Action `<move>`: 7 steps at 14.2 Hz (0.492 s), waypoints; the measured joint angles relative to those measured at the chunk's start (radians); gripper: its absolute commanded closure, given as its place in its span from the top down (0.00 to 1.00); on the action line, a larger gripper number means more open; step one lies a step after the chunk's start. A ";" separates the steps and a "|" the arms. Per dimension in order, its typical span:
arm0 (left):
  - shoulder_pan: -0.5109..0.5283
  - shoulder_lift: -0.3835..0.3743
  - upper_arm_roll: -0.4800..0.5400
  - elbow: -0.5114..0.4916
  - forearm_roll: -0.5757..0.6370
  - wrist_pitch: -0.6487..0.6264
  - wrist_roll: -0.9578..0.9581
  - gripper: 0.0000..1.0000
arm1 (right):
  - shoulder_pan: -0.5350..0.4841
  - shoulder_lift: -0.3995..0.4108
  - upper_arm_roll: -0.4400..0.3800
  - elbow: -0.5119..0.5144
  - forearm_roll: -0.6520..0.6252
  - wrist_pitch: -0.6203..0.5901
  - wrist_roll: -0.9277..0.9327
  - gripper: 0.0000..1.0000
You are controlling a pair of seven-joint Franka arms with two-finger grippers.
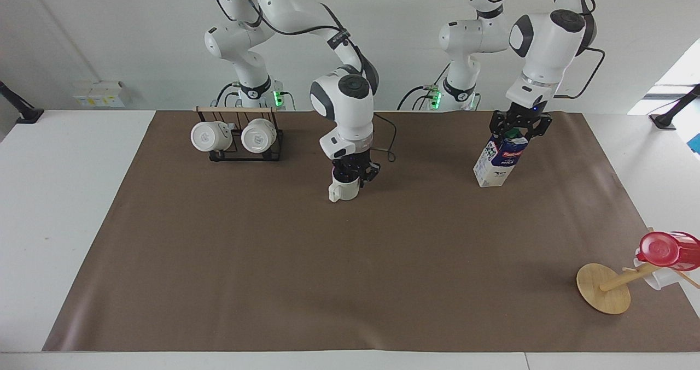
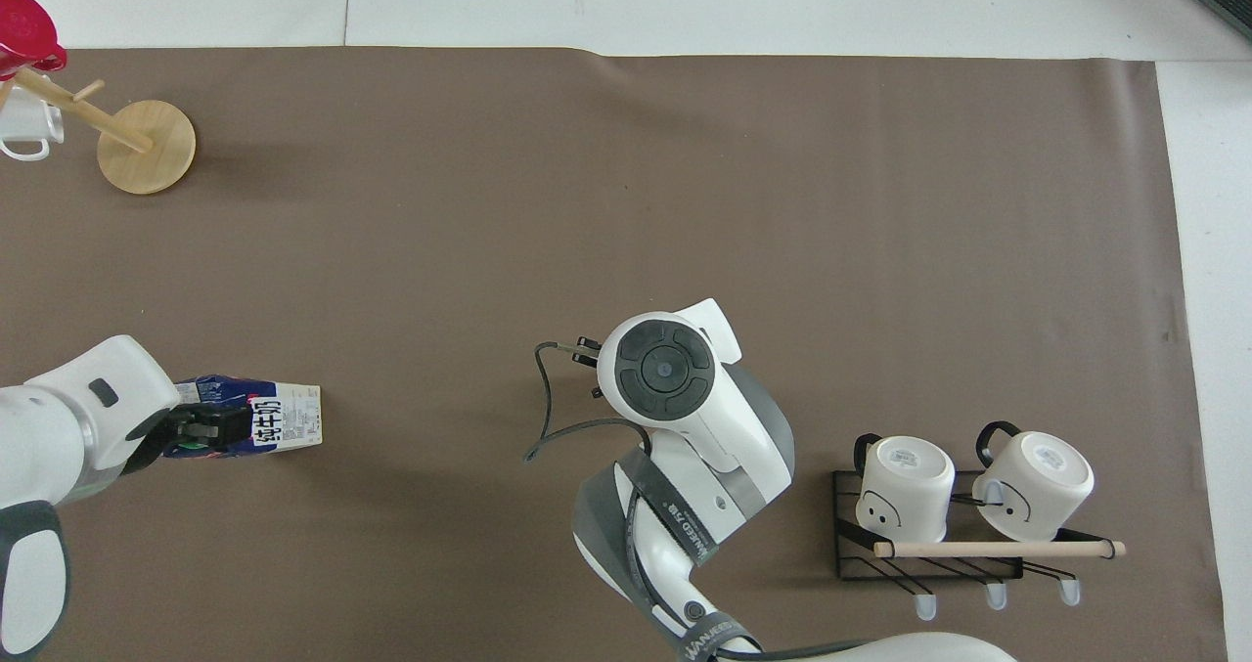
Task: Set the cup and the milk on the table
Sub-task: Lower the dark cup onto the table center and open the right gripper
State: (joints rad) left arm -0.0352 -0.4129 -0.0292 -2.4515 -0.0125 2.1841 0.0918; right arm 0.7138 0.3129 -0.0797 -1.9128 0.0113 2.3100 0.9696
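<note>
The cream-white cup (image 1: 344, 192) is upright, at or just above the brown mat of the table (image 1: 350, 282), near the middle and close to the robots. My right gripper (image 1: 353, 174) comes down from above and is opening at its rim. In the overhead view the right arm's wrist hides the cup. The milk (image 1: 499, 163) stands with its base on the mat toward the left arm's end. It also shows in the overhead view (image 2: 279, 418). My left gripper (image 1: 515, 134) is closing on its top by the green cap, and also shows in the overhead view (image 2: 196, 429).
A black wire rack (image 1: 240, 150) with two white mugs stands near the right arm's base. A wooden mug tree (image 1: 604, 288) with a red cup (image 1: 664, 248) and a white mug stands at the mat's corner farthest from the robots, at the left arm's end.
</note>
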 measured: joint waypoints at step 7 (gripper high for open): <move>0.000 0.000 0.000 0.000 0.000 0.000 0.000 0.51 | -0.062 -0.112 -0.013 0.032 0.000 -0.103 -0.068 1.00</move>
State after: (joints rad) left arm -0.0351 -0.4134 -0.0289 -2.4517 -0.0124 2.1844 0.0919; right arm 0.6520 0.2009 -0.0923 -1.8809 0.0112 2.2068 0.9015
